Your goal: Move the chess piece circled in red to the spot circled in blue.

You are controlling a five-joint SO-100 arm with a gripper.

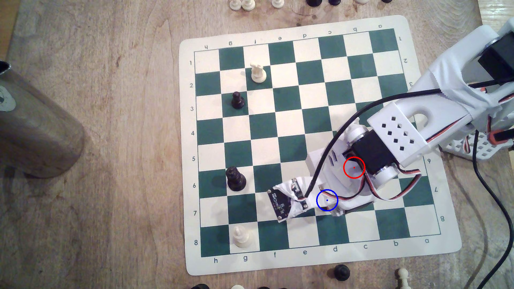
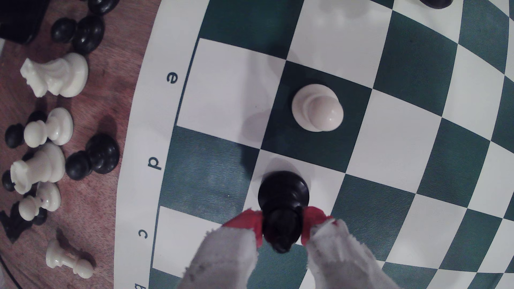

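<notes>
One camera hangs high above and looks straight down at my whole green-and-cream chess mat (image 1: 306, 144) on the brown wooden table (image 1: 125, 139). The other camera sits on my wrist, very near the mat (image 2: 403, 125), looking down past my pincer (image 2: 282, 232). Both see the mat's squares by letters d and e.

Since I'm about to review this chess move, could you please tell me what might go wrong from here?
The jaws pinch only the pointed head of the black piece, so it could slip or tip on release. A cream pawn stands on the next green square, and a sideways drift might knock it. In the exterior view the arm covers the blue-ringed spot, so placement is hard to confirm.
</notes>
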